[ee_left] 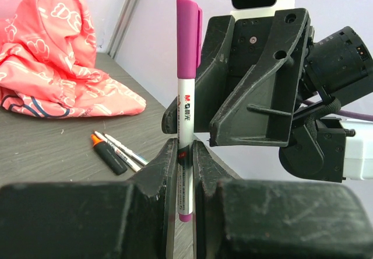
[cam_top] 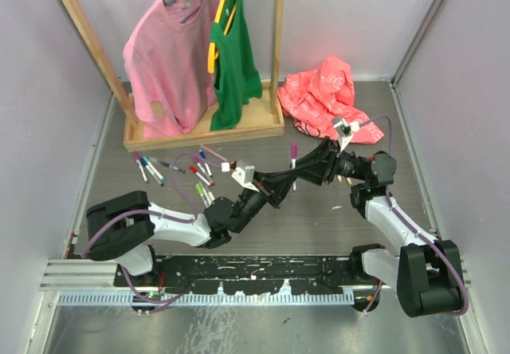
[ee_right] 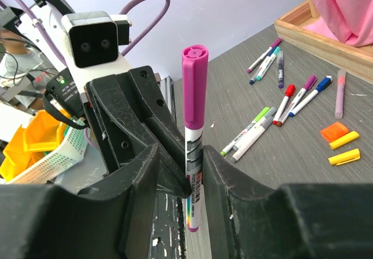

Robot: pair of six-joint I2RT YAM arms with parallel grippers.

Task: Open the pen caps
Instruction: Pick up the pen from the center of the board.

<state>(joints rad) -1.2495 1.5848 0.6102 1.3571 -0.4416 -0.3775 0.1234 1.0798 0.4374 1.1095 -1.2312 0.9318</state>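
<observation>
Left end effector (ee_left: pixel 185 154): jaws nearly closed, clamped on the lower barrel of a purple-capped pen (ee_left: pixel 185 113), tail end poking out below the fingers. The pen is held off the bench (cam_top: pixel 319 218), between the two arms, with the purple cap (ee_left: pixel 187 37) on and clear above both sets of fingers. Right end effector (ee_right: pixel 194 160): jaws partway in, flanking the same barrel just under the cap; the views do not show whether its pads press yet. Main risk, as judged: the right jaws sit on the white barrel, not on the cap. If they close there and pull, the cap will not part; the pen would likely slide out of the left hold, or both arms would strain against one stiff barrel. Second risk: the barrel is thin, round and smooth, held by a short length near its tail, so any sideways push from the right jaws could pivot it and tilt the cap out of line. Third: the two sets of fingers are crowded together, so a small misjudged move could knock them into each other. If the cap does let go suddenly it could fly off. Further out on the bench: loose pens (ee_right: pixel 294 95), loose caps (ee_right: pixel 344 157), a black highlighter (ee_left: pixel 109 154) near the red bag (ee_left: pixel 58 72).
</observation>
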